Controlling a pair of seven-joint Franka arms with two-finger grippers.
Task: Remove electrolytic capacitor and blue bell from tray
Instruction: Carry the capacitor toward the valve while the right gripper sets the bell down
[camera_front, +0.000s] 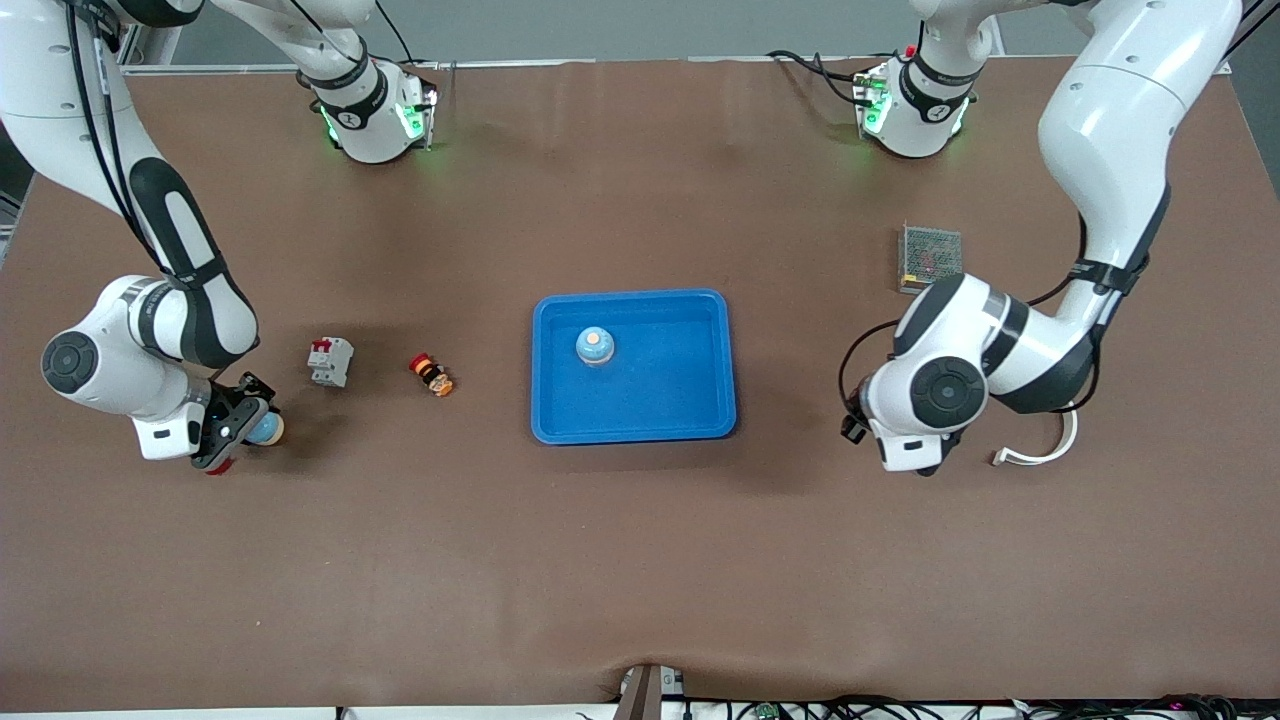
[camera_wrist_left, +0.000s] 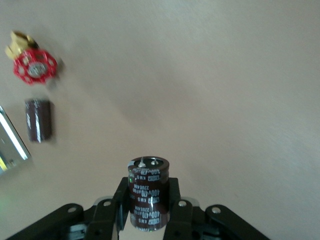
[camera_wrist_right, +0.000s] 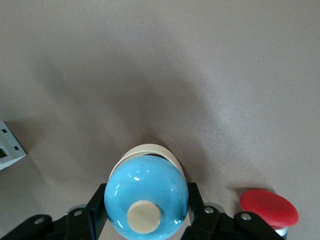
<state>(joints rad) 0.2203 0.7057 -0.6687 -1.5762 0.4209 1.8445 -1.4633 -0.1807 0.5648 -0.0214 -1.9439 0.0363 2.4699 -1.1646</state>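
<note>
My right gripper (camera_wrist_right: 145, 201) is shut on a blue bell (camera_wrist_right: 150, 187) with a cream button and a cream base, low over the table at the right arm's end (camera_front: 265, 430). I cannot tell whether the bell touches the table. My left gripper (camera_wrist_left: 148, 186) is shut on a dark brown capacitor (camera_wrist_left: 148, 200), held upright above bare table at the left arm's end. In the front view the left wrist (camera_front: 925, 395) hides that gripper and the capacitor. A blue tray (camera_front: 700, 310) lies mid-table with another blue bell (camera_front: 594, 345) in it.
A white breaker (camera_front: 330, 361) and a red-orange button (camera_front: 432, 375) lie between the right gripper and the tray. A red push button (camera_wrist_right: 269, 209) sits beside the held bell. A second capacitor (camera_wrist_left: 38, 120), a red handwheel (camera_wrist_left: 35, 66), a mesh-covered box (camera_front: 929, 255) and a white strip (camera_front: 1045, 452) lie near the left arm.
</note>
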